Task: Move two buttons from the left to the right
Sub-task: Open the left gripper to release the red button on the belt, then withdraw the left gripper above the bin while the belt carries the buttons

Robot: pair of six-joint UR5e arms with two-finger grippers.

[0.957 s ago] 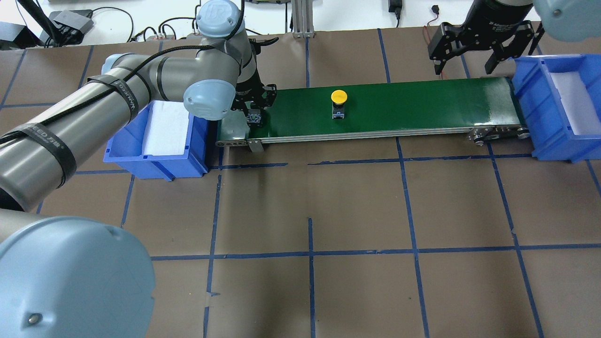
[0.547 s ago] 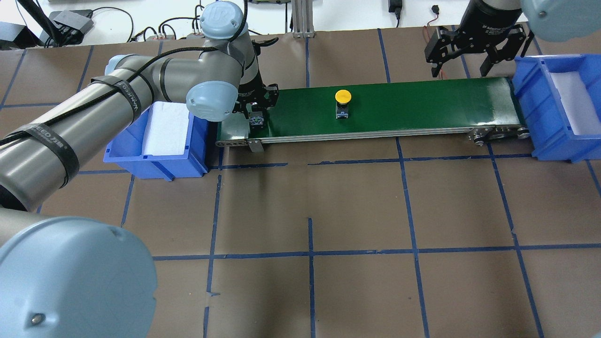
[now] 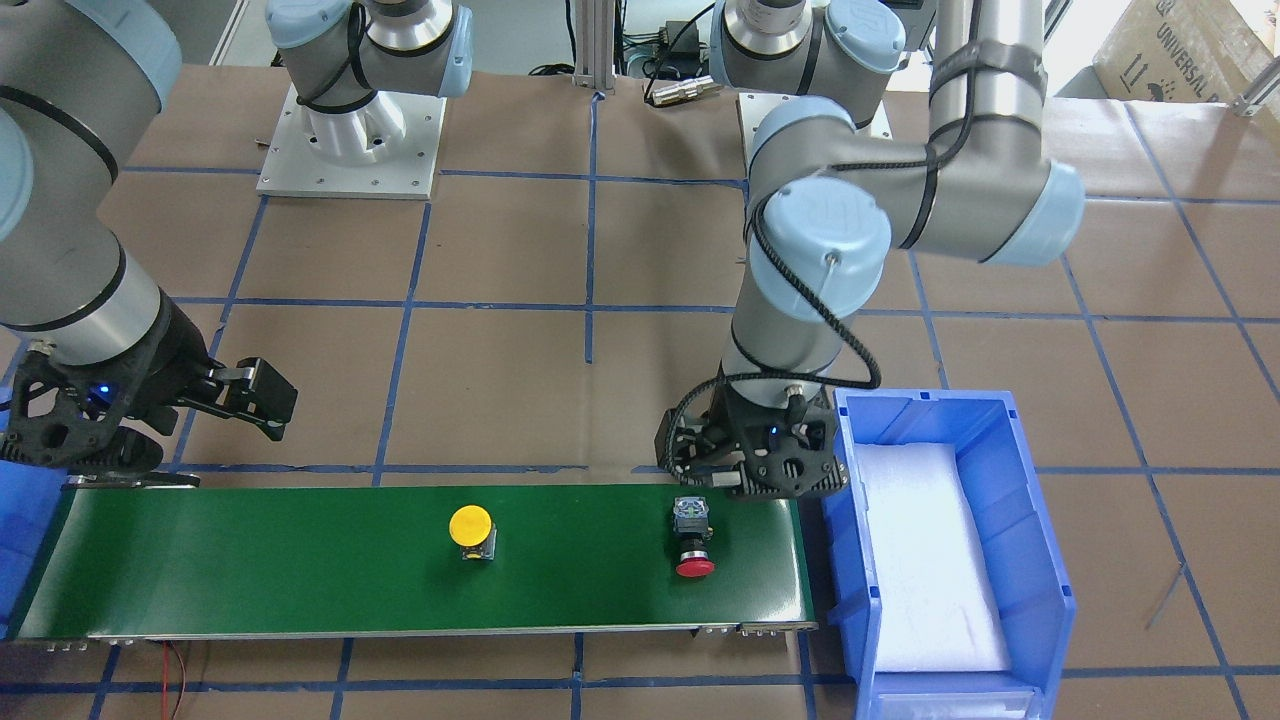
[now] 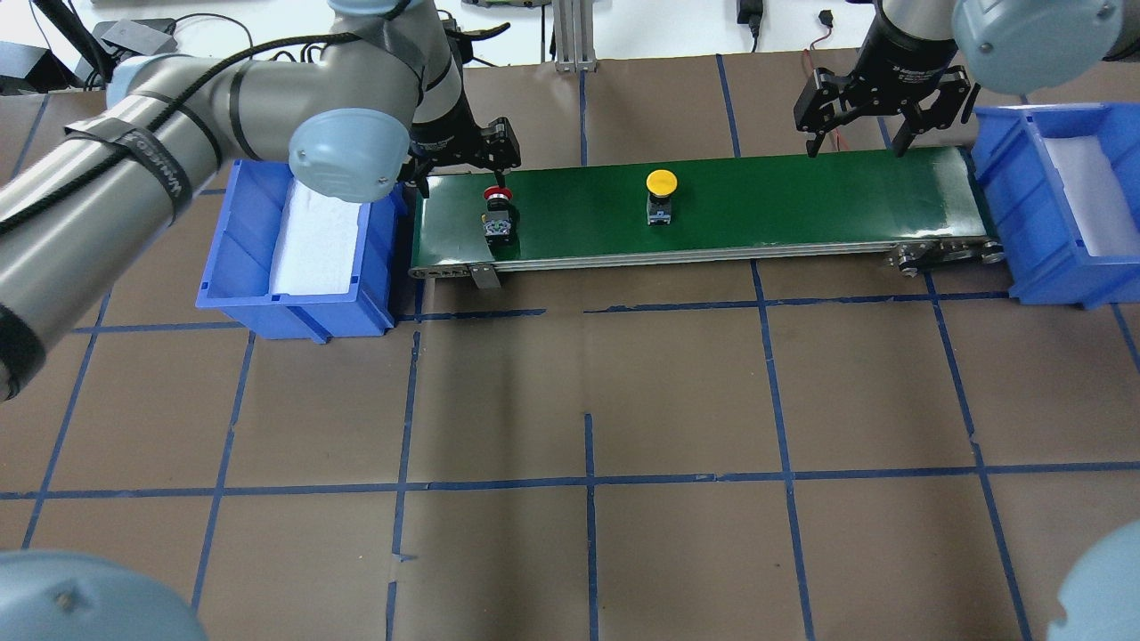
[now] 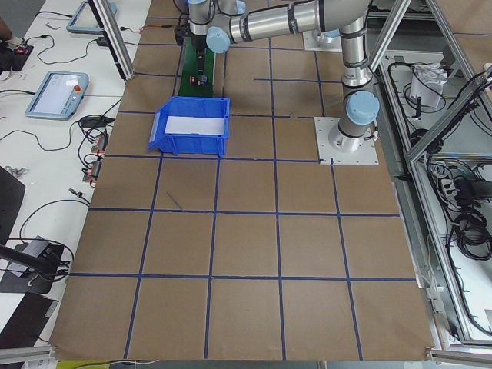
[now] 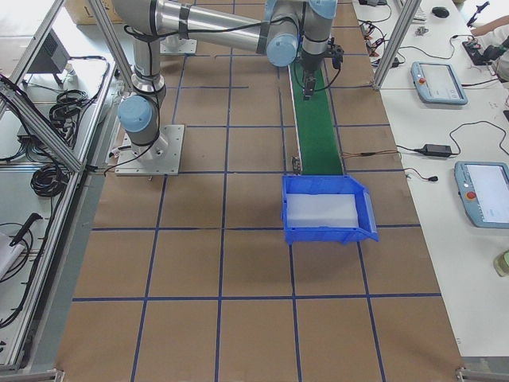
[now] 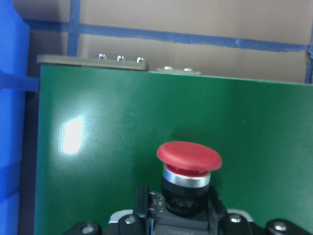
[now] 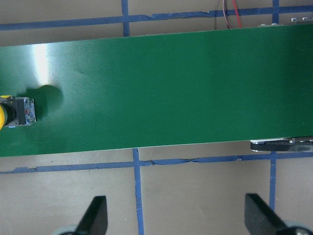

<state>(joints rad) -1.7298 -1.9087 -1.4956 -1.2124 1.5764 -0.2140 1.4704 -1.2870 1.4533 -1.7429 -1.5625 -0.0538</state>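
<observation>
The red button [image 4: 497, 218] lies on its side at the left end of the green conveyor belt [image 4: 802, 200], cap pointing away from me; it also shows in the front view [image 3: 692, 545] and the left wrist view [image 7: 189, 164]. My left gripper [image 4: 461, 178] is open and empty, just behind and above it. The yellow button [image 4: 660, 191] stands upright near the belt's middle [image 3: 471, 530]. My right gripper [image 4: 857, 142] is open and empty over the far edge of the belt's right end. In the right wrist view its fingertips [image 8: 98, 215] are wide apart.
A blue bin [image 4: 294, 307] with white padding stands against the belt's left end. A second blue bin [image 4: 1051, 258] stands at the right end. The brown table has a grid of blue tape. Cables and boxes lie beyond the far edge.
My left gripper let go of the red button, rose and drew back from it. The yellow button moved right along the belt. My right gripper moved left toward the belt.
</observation>
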